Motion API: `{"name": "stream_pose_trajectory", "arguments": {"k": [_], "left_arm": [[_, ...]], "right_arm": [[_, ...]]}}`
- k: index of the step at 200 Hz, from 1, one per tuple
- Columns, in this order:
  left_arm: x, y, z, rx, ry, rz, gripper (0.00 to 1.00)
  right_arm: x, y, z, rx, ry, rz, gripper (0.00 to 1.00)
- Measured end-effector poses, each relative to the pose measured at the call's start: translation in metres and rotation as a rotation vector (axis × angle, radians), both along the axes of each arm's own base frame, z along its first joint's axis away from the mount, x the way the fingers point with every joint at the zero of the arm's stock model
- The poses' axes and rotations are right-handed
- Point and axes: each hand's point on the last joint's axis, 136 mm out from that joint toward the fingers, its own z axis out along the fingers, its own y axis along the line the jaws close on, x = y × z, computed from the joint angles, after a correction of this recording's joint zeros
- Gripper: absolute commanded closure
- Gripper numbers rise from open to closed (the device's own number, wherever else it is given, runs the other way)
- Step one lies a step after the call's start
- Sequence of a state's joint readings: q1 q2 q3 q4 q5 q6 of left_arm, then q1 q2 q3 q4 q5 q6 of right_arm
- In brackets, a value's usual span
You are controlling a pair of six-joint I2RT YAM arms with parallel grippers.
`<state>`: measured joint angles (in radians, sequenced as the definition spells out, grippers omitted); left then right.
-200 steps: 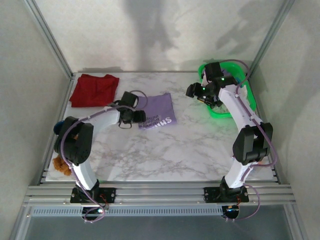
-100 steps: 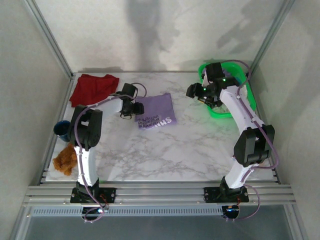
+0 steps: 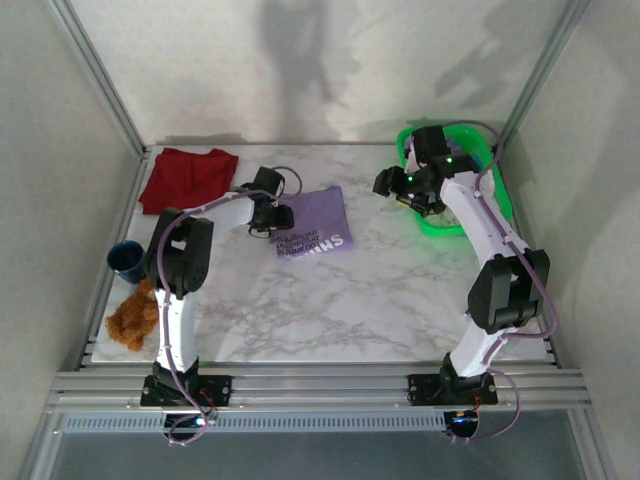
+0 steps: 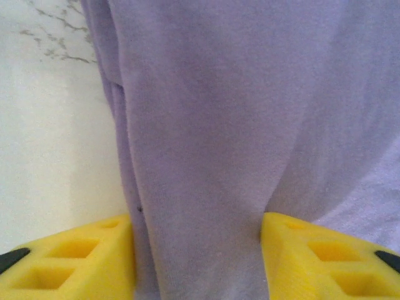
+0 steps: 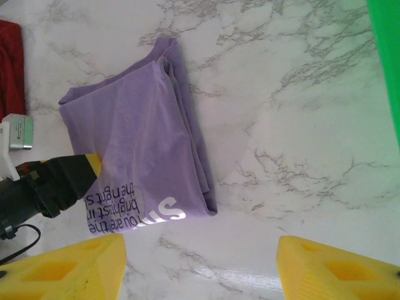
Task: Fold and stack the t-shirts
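Note:
A folded lavender t-shirt (image 3: 315, 222) with white lettering lies flat on the marble table, back centre. My left gripper (image 3: 278, 217) sits at its left edge. In the left wrist view, the left gripper (image 4: 197, 250) has a raised fold of the lavender t-shirt (image 4: 219, 125) filling the gap and touching both yellow fingers. A dark red t-shirt (image 3: 187, 178) lies loosely at the back left corner. My right gripper (image 3: 385, 183) hovers open beside the basket. Through the right gripper (image 5: 200, 262) I see bare table, and beyond it the lavender t-shirt (image 5: 144, 144).
A green plastic basket (image 3: 440, 228) stands at the back right, under the right arm. A blue cup (image 3: 125, 258) and a brown fuzzy toy (image 3: 130, 318) sit at the left edge. Metal frame posts rise at the back corners.
The left arm's elbow has swung away from the left edge, and its gripper has slid onto the shirt's left edge with the jaws narrowing. The right arm has stayed still.

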<state>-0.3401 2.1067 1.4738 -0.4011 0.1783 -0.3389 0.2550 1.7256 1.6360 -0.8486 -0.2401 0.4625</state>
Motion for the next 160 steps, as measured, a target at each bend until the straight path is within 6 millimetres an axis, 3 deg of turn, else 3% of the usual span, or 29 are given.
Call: {"name": "stream_pose_trajectory", "arguments": {"k": [30, 55, 96, 130, 160], "left_arm": [[0.002, 0.002, -0.003, 0.076, 0.011, 0.015, 0.63], [0.012, -0.013, -0.003, 0.111, -0.028, -0.004, 0.74], [0.016, -0.031, 0.001, 0.113, -0.09, -0.03, 1.0], [0.019, -0.025, 0.003, 0.115, -0.087, -0.046, 1.0], [0.024, 0.002, 0.01, 0.171, -0.06, -0.063, 1.0]], "right_arm": [[0.0, -0.002, -0.001, -0.002, 0.003, -0.001, 0.35], [0.0, -0.002, -0.001, 0.006, 0.004, 0.002, 0.36], [0.0, -0.005, 0.0, 0.016, 0.005, -0.002, 0.36], [-0.003, -0.009, 0.003, 0.016, -0.001, -0.005, 0.36], [-0.008, -0.01, 0.007, 0.017, -0.012, 0.002, 0.36]]}}
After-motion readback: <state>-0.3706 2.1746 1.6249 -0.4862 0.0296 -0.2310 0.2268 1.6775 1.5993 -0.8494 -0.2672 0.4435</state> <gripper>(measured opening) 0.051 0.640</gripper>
